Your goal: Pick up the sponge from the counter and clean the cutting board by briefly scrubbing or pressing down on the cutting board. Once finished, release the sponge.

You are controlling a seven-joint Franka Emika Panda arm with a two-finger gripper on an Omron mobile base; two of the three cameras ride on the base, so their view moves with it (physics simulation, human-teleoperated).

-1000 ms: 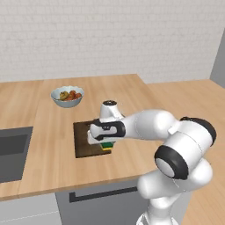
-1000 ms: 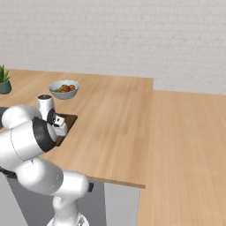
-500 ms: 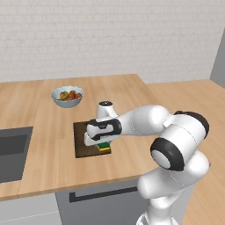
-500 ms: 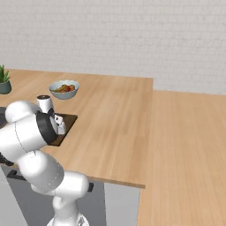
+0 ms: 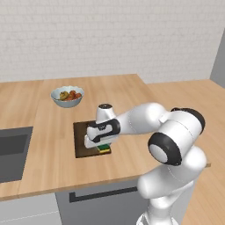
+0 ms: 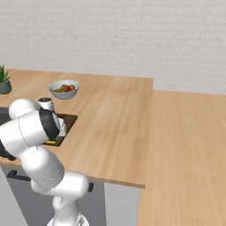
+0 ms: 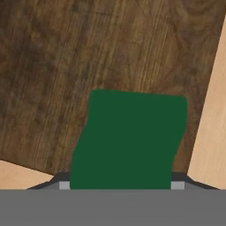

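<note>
Sponge (image 5: 104, 149) is gripped by the gripper (image 5: 101, 145) and pressed on the near corner of the cutting board (image 5: 83, 139), on the bench (image 5: 52, 167). Pick-up is judged done; scrubbing under way; release is left.

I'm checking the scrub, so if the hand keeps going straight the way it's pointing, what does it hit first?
The hand points down with the sponge between its fingers, so the sponge would press into the cutting board first; whether they already touch is unclear.
</note>
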